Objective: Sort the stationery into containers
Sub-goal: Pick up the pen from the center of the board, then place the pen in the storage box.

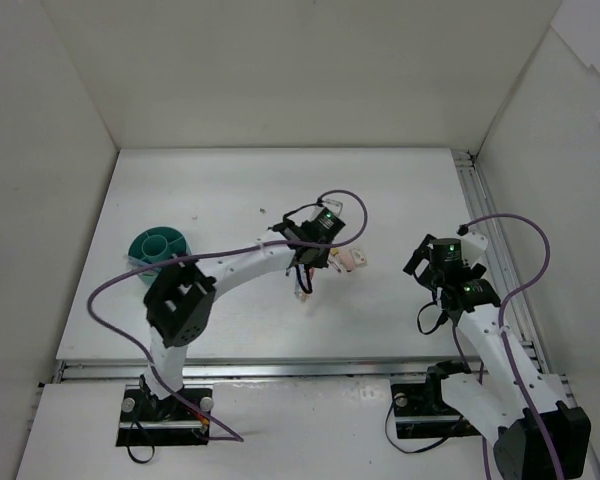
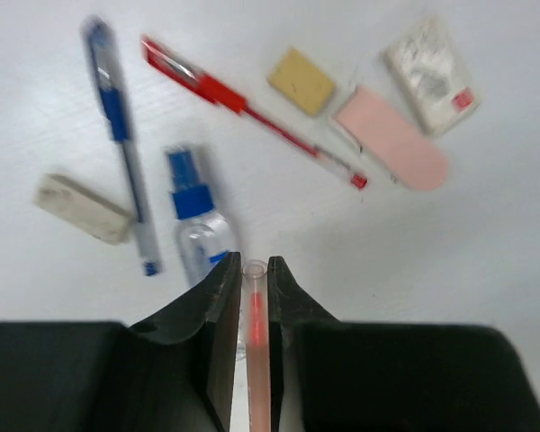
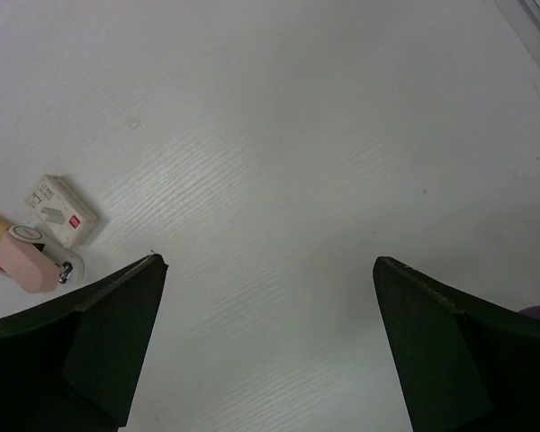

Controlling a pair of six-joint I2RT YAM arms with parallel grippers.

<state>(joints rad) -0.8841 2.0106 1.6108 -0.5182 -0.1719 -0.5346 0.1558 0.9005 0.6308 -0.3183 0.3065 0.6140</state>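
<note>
Over the middle of the table, I have the left gripper (image 2: 255, 266) clamped on a thin clear pen (image 2: 256, 328), held lengthwise, I judge, for carrying to the green cup (image 1: 140, 250) on the left. The right gripper (image 3: 268, 259) hangs wide and empty, clear of the red pen (image 2: 243, 103).

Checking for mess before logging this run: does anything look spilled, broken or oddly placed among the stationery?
Nothing stands out. The red pen, blue pen, blue-capped clear bottle and erasers lie flat and whole on the white table, nothing spilled. The left gripper holds a clear red-ink pen straight.
</note>
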